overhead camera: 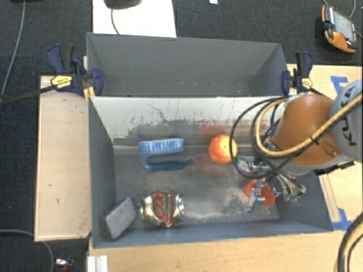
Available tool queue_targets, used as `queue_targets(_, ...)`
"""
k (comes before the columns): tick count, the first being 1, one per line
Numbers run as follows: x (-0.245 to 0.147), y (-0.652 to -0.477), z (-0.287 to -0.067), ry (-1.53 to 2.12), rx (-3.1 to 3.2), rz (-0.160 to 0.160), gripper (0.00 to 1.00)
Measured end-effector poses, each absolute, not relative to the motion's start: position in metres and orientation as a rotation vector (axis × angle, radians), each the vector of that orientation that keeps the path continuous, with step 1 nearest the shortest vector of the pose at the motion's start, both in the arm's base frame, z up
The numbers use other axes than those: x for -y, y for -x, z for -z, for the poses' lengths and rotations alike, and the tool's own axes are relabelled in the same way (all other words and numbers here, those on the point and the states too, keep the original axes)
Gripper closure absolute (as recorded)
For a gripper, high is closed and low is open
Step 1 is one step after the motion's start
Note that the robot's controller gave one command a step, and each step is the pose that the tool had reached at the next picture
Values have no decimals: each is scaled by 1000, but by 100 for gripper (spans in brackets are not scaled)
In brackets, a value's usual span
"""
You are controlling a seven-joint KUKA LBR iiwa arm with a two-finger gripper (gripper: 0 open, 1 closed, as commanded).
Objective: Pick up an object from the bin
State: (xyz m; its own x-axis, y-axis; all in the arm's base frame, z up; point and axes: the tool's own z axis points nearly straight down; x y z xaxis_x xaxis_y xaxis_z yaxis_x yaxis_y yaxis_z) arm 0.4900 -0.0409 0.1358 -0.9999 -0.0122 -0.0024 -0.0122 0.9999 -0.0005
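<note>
My gripper [256,196] is low over the bin floor at the right, below the orange wrist cover. A small red-orange thing [264,194] sits right at its fingertips; whether the fingers are round it I cannot make out. An orange ball [222,149] rests against the back wall, just up and left of the gripper.
A blue brush [163,153] lies at the back left of the floor. A crushed shiny can [163,208] with red print lies near the front wall, and a grey block [119,218] sits in the front left corner. The arm and its cables cover the bin's right side.
</note>
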Motion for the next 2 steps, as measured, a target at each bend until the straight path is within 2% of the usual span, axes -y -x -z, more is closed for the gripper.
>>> queue_targets(1, 41, -490, -136, 19, -3139, 1, 0)
queue_targets(2, 64, -522, -94, 524, -3089, 3, 0)
